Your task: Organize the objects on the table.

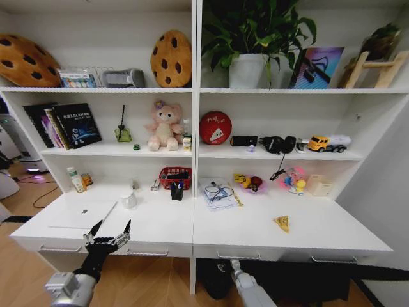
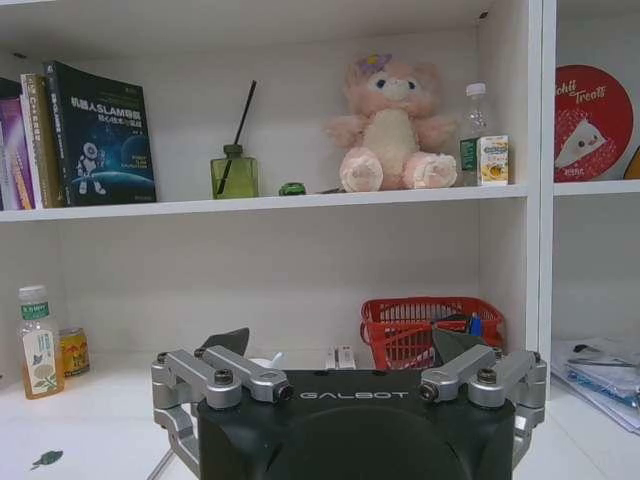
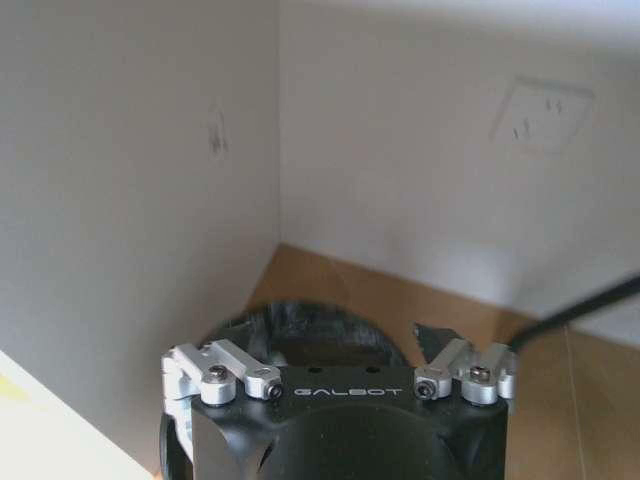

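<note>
Silver and very thin, the laptop (image 1: 82, 214) lies shut and flat on the left end of the white table (image 1: 319, 238), with a small dark logo on its lid. My left gripper (image 1: 110, 229) hangs just off the table's front edge, in front of the laptop's right corner, its 2 dark fingers spread wide with nothing between them. It points toward the shelving, and the laptop sits just beyond and to the left of its fingertips, not touched.

Farther back from the laptop, near the left wall, stands a small green-lidded bottle (image 1: 75, 180) with an orange tin (image 1: 86, 180) beside it. To the right of the laptop is a white cup (image 1: 129, 199), and beyond that, against the central upright, a red mesh basket (image 1: 175, 176) with a dark pen holder (image 1: 177, 190) in front of it. From my left wrist I see the dark logo on the laptop's lid, in front of the bottle (image 2: 38, 341).

Well to the right of the laptop, past a stack of papers (image 1: 218, 194), a yellow wedge (image 1: 282, 222) lies alone on the right half of the table.

My right gripper (image 3: 340, 352) hangs low, below the table's front edge and right of its centre, over the wooden floor by a white wall, its fingers apart and empty.
</note>
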### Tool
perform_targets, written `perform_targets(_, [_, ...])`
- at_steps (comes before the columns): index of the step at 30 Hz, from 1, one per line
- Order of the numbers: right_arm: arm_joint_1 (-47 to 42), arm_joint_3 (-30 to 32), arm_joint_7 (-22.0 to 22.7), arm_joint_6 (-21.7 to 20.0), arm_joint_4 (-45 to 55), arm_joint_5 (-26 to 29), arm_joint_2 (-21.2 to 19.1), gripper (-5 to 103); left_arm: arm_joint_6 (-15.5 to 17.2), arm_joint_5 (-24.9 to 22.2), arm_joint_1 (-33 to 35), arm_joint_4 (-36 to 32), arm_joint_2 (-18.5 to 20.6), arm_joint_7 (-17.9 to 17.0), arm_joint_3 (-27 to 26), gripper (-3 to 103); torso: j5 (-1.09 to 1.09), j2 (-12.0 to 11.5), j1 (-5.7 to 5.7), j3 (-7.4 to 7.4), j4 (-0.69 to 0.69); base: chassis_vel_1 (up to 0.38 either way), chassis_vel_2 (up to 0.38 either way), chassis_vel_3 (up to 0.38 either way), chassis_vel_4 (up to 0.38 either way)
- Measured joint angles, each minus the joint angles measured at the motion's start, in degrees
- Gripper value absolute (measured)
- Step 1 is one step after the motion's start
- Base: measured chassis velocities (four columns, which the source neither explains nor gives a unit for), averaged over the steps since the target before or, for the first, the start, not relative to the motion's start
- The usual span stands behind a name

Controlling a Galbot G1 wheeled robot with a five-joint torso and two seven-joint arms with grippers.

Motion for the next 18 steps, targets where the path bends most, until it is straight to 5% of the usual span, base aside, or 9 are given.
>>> perform_targets(1, [0.0,0.0,0.0,0.0,0.0,0.0,0.0,92,0.0,0.0,0.0,0.0,0.0,0.0,0.0,100,0.00,0.0,0.00,0.00,0.00,0.000,0.000,0.000,0.000])
perform_targets(3, [-4.8,-1.1,3.0,-13.1,8.4,11.1,-1.5,99,0.0,0.0,0.0,0.0,0.0,0.0,0.0,100,0.01,0.0,0.00,-0.01,0.00,0.000,0.000,0.000,0.000])
perform_targets(4, [-4.8,-1.1,3.0,-13.1,8.4,11.1,-1.5,99,0.0,0.0,0.0,0.0,0.0,0.0,0.0,100,0.01,0.0,0.00,-0.01,0.00,0.000,0.000,0.000,0.000])
perform_targets(6, [-9.5,-2.2,10.1,-25.1,15.8,25.8,-4.1,100,0.0,0.0,0.0,0.0,0.0,0.0,0.0,100,-0.02,0.0,0.00,0.00,-0.03,0.000,0.000,0.000,0.000])
perform_targets(7, [-9.5,-2.2,10.1,-25.1,15.8,25.8,-4.1,100,0.0,0.0,0.0,0.0,0.0,0.0,0.0,100,-0.02,0.0,0.00,0.00,-0.03,0.000,0.000,0.000,0.000])
perform_targets(10, [-14.4,-2.2,19.7,-35.3,23.4,44.0,-6.9,100,0.0,0.0,0.0,0.0,0.0,0.0,0.0,100,0.00,0.0,0.00,-0.01,-0.01,0.000,0.000,0.000,0.000])
perform_targets(14, [-18.0,-2.0,28.5,-38.5,29.4,57.4,-8.5,100,0.0,0.0,0.0,0.0,0.0,0.0,0.0,100,-0.01,0.0,-0.01,-0.01,-0.01,0.000,0.000,0.000,0.000])
perform_targets(17, [-24.0,-1.8,43.9,-39.0,41.5,73.0,-10.1,100,0.0,0.0,0.0,0.0,0.0,0.0,0.0,100,-0.01,0.0,0.00,-0.01,0.01,0.000,0.000,0.000,0.000])
perform_targets(18, [-24.0,-1.8,43.9,-39.0,41.5,73.0,-10.1,100,0.0,0.0,0.0,0.0,0.0,0.0,0.0,100,-0.01,0.0,0.00,-0.01,0.01,0.000,0.000,0.000,0.000])
